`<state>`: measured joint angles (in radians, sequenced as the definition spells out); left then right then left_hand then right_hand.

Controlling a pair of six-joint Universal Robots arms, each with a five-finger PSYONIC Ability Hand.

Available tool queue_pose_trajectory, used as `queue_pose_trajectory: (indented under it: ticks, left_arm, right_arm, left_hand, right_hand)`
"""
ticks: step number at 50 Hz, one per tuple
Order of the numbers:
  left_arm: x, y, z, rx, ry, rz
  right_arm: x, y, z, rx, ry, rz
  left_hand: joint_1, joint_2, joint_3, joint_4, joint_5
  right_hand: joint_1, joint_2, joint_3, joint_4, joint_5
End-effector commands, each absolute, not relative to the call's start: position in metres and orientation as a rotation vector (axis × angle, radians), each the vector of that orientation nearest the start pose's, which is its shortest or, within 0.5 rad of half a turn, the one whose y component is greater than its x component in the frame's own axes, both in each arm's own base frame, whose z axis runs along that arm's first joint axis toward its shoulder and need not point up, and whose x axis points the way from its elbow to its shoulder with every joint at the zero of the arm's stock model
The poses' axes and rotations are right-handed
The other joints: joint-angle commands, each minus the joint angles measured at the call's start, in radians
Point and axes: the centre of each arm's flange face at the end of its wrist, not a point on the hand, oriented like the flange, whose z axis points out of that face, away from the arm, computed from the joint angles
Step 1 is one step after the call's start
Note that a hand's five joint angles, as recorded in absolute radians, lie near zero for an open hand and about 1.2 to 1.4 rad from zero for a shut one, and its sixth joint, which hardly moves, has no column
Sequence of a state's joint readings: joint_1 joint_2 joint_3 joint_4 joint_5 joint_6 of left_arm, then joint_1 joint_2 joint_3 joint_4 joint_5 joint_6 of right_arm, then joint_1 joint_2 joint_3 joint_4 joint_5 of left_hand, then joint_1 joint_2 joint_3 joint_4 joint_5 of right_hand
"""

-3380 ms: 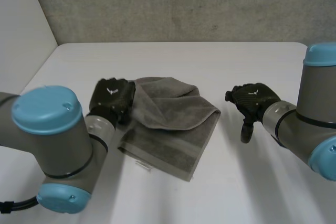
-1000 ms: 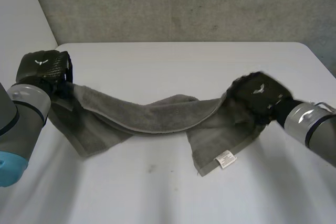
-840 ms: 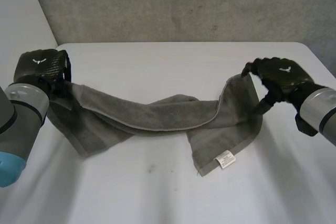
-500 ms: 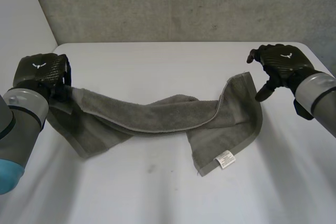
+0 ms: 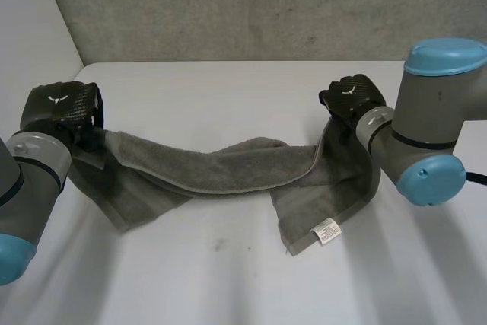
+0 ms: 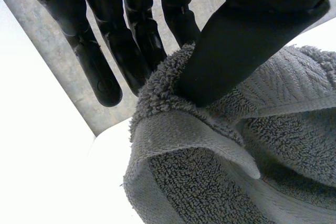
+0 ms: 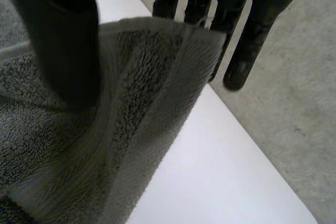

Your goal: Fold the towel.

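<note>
Pinching the towel (image 5: 228, 167) between thumb and straight fingers, the left hand (image 5: 62, 106) holds one end corner, and the right hand (image 5: 351, 95) grips the opposite end's corner the same way. Each grip sits at a far end, probably to stretch the cloth flat, since its middle lies twisted and bunched on the table (image 5: 228, 279) between them, a white label (image 5: 326, 231) showing near the right hand.

The white tabletop (image 5: 243, 279) lies smooth under the left hand's fingers (image 6: 100, 72) and the right hand's fingers (image 7: 239, 72). Beyond both sets of fingertips rises a grey, speckled concrete wall (image 5: 266, 5). A plain white side wall (image 5: 30, 36) stands beside the left fingers.
</note>
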<state>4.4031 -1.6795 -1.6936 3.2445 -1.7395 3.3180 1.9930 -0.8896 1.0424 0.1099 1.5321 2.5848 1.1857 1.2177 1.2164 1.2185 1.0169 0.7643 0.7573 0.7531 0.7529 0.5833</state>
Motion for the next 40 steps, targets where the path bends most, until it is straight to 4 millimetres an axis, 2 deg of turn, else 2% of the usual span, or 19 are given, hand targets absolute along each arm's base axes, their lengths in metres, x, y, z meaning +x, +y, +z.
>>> queue_pose_trajectory:
  ticks: [1, 2, 6, 8, 9, 11, 12, 13, 14, 15, 16, 17, 19, 22, 26, 28, 30, 36, 40]
  left_arm:
    - [-0.206, -0.263, 0.250, 0.391, 2.294, -2.054]
    - [-0.206, -0.263, 0.250, 0.391, 2.294, -2.054]
    - [-0.206, -0.264, 0.256, 0.383, 2.278, -2.073]
    - [-0.205, -0.264, 0.262, 0.376, 2.262, -2.093]
    - [-0.205, -0.262, 0.274, 0.363, 2.227, -2.139]
    - [-0.203, -0.260, 0.287, 0.346, 2.192, -2.181]
    - [-0.202, -0.255, 0.299, 0.334, 2.159, -2.220]
    - [-0.202, -0.255, 0.299, 0.334, 2.159, -2.221]
    - [-0.200, -0.249, 0.313, 0.322, 2.124, -2.261]
    - [-0.200, -0.249, 0.313, 0.322, 2.124, -2.261]
    - [-0.198, -0.242, 0.327, 0.311, 2.092, -2.297]
    - [-0.195, -0.235, 0.339, 0.304, 2.071, -2.320]
    - [-0.194, -0.230, 0.347, 0.301, 2.063, -2.328]
    - [-0.192, -0.225, 0.353, 0.316, 2.091, -2.299]
    - [-0.192, -0.225, 0.349, 0.361, 2.164, -2.228]
    - [-0.191, -0.241, 0.323, 0.420, 2.315, -2.049]
    - [-0.188, -0.249, 0.311, 0.436, 2.385, -1.955]
    - [-0.186, -0.276, 0.266, 0.491, 2.615, -1.669]
    - [-0.191, -0.293, 0.264, 0.498, 2.614, -1.685]
  right_arm:
    - [0.299, -0.342, 0.198, -1.234, 2.241, -1.920]
    - [0.296, -0.342, 0.202, -1.223, 2.245, -1.927]
    - [0.293, -0.337, 0.229, -1.175, 2.195, -1.989]
    - [0.287, -0.322, 0.281, -1.095, 2.079, -2.134]
    - [0.287, -0.322, 0.281, -1.094, 2.078, -2.135]
    - [0.278, -0.300, 0.328, -1.031, 1.963, -2.251]
    - [0.278, -0.300, 0.328, -1.031, 1.963, -2.251]
    - [0.274, -0.289, 0.349, -1.015, 1.913, -2.301]
    - [0.268, -0.277, 0.369, -1.012, 1.865, -2.350]
    - [0.268, -0.277, 0.369, -1.012, 1.865, -2.351]
    - [0.264, -0.265, 0.382, -1.029, 1.843, -2.363]
    - [0.264, -0.264, 0.383, -1.029, 1.842, -2.363]
    - [0.249, -0.247, 0.396, -1.124, 1.897, -2.342]
    - [0.233, -0.243, 0.388, -1.278, 2.058, -2.238]
    - [0.227, -0.236, 0.372, -1.453, 2.176, -2.085]
    - [0.226, -0.236, 0.360, -1.530, 2.228, -1.991]
    - [0.224, -0.241, 0.338, -1.626, 2.296, -1.841]
    - [0.225, -0.254, 0.319, -1.647, 2.319, -1.803]
    - [0.238, -0.284, 0.312, -1.623, 2.244, -1.947]
  left_hand:
    - [0.211, 0.179, 0.180, 0.178, 0.205]
    - [0.211, 0.179, 0.180, 0.178, 0.205]
    - [0.211, 0.179, 0.180, 0.178, 0.205]
    - [0.211, 0.179, 0.180, 0.178, 0.205]
    - [0.211, 0.179, 0.180, 0.178, 0.205]
    - [0.211, 0.179, 0.180, 0.178, 0.205]
    - [0.211, 0.179, 0.180, 0.178, 0.205]
    - [0.211, 0.179, 0.180, 0.178, 0.205]
    - [0.211, 0.179, 0.180, 0.178, 0.205]
    - [0.211, 0.179, 0.180, 0.178, 0.205]
    - [0.211, 0.179, 0.180, 0.178, 0.205]
    - [0.211, 0.179, 0.180, 0.178, 0.205]
    - [0.211, 0.179, 0.180, 0.178, 0.205]
    - [0.211, 0.179, 0.180, 0.178, 0.205]
    - [0.211, 0.179, 0.180, 0.178, 0.205]
    - [0.211, 0.179, 0.180, 0.178, 0.205]
    - [0.211, 0.179, 0.180, 0.178, 0.205]
    - [0.211, 0.179, 0.180, 0.178, 0.205]
    - [0.211, 0.179, 0.180, 0.178, 0.205]
  right_hand:
    - [0.527, 0.534, 0.538, 0.539, 0.534]
    - [0.631, 0.638, 0.642, 0.642, 0.637]
    - [0.632, 0.639, 0.643, 0.643, 0.638]
    - [0.632, 0.639, 0.643, 0.643, 0.638]
    - [0.632, 0.639, 0.643, 0.643, 0.638]
    - [0.632, 0.639, 0.643, 0.643, 0.638]
    - [0.632, 0.639, 0.643, 0.643, 0.638]
    - [0.632, 0.639, 0.643, 0.643, 0.638]
    - [0.632, 0.639, 0.643, 0.643, 0.638]
    - [0.632, 0.639, 0.643, 0.643, 0.638]
    - [0.632, 0.639, 0.643, 0.643, 0.638]
    - [0.632, 0.639, 0.643, 0.643, 0.638]
    - [0.632, 0.639, 0.643, 0.643, 0.638]
    - [0.632, 0.639, 0.643, 0.643, 0.638]
    - [0.632, 0.639, 0.643, 0.643, 0.638]
    - [0.632, 0.639, 0.643, 0.643, 0.638]
    - [0.632, 0.639, 0.643, 0.643, 0.638]
    - [0.632, 0.639, 0.643, 0.643, 0.638]
    - [0.632, 0.639, 0.643, 0.643, 0.638]
